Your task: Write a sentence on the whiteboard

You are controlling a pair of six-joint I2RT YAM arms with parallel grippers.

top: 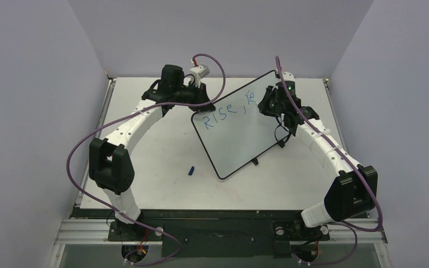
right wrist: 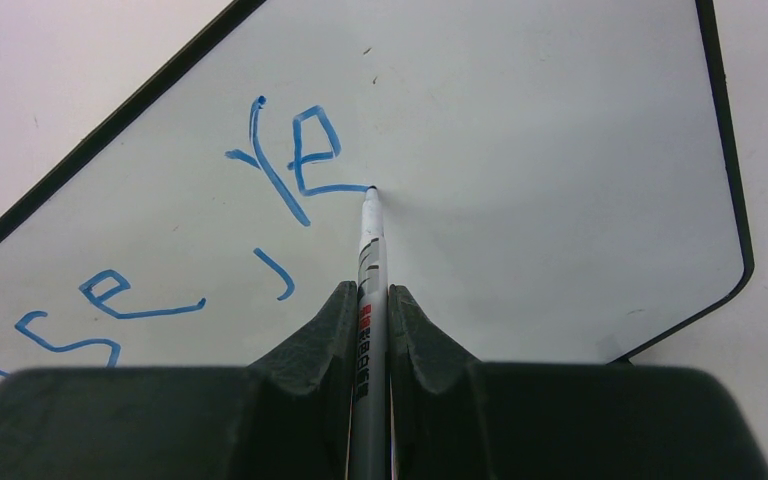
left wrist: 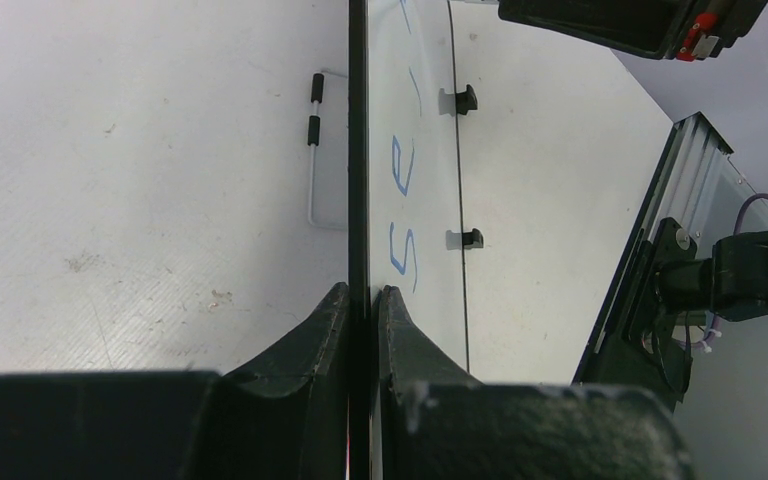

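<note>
The whiteboard (top: 246, 142), white with a thin black frame, is held slanted over the table. My left gripper (top: 202, 108) is shut on its upper left corner; in the left wrist view the fingers (left wrist: 363, 295) pinch the board's black edge (left wrist: 358, 150). The sentence (top: 226, 107) in blue reads roughly "Rise, ye". My right gripper (top: 275, 103) is shut on a marker (right wrist: 370, 245). The marker's tip touches the whiteboard (right wrist: 560, 150) at the end of the "e" stroke of the sentence (right wrist: 295, 160), with the gripper (right wrist: 369, 290) just behind it.
A small blue marker cap (top: 191, 170) lies on the white table (top: 156, 190) in front of the board. Black feet (left wrist: 467, 239) and a wire stand (left wrist: 312, 150) stick out from the board. Grey walls close the table in on three sides.
</note>
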